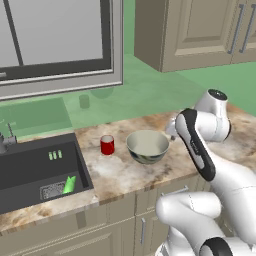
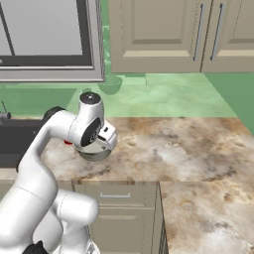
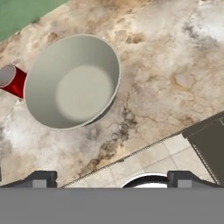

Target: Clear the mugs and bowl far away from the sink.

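The gripper (image 3: 111,177) is hanging wide open above the counter (image 1: 120,172), holding nothing. The bowl (image 1: 147,146) is sitting right of the sink (image 1: 35,172), with the red mug (image 1: 107,145) between them. Bowl's probably rigid, smooth and a bit slippery, so I'd be pinching its rim.

The bowl (image 1: 147,146) (cream inside, grey outside) stands upright on the counter, well right of the sink (image 1: 35,172). The red mug (image 1: 107,145) stands upright between bowl and sink, just beside the bowl. The green mug (image 1: 69,184) lies tipped inside the sink, on its slatted rack
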